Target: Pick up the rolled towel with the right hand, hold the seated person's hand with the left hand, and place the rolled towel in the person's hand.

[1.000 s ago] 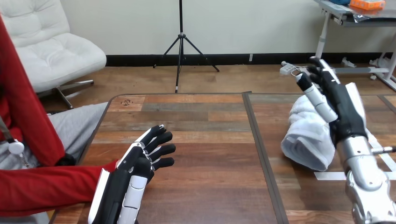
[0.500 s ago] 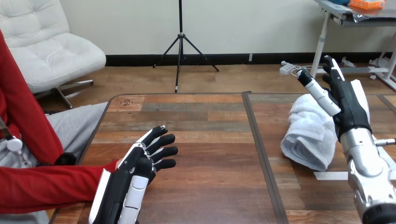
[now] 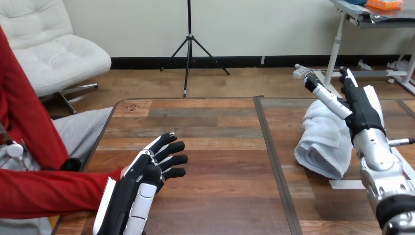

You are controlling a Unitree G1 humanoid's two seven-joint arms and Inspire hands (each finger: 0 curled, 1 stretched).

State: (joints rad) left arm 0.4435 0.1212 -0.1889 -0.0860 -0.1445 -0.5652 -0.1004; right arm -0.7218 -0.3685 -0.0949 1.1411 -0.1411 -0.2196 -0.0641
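My right hand (image 3: 363,108) spread wide, above rolled towel (image 3: 320,142) on table's (image 3: 220,127) right half | left hand (image 3: 147,171) fingers relaxed | towel looks soft, light, squashy: I'd wrap mid-roll

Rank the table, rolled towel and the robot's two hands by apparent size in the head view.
Largest by far: table.
Next: left hand and rolled towel look about alike; the hand is nearer, so unranked.
Smallest: right hand.
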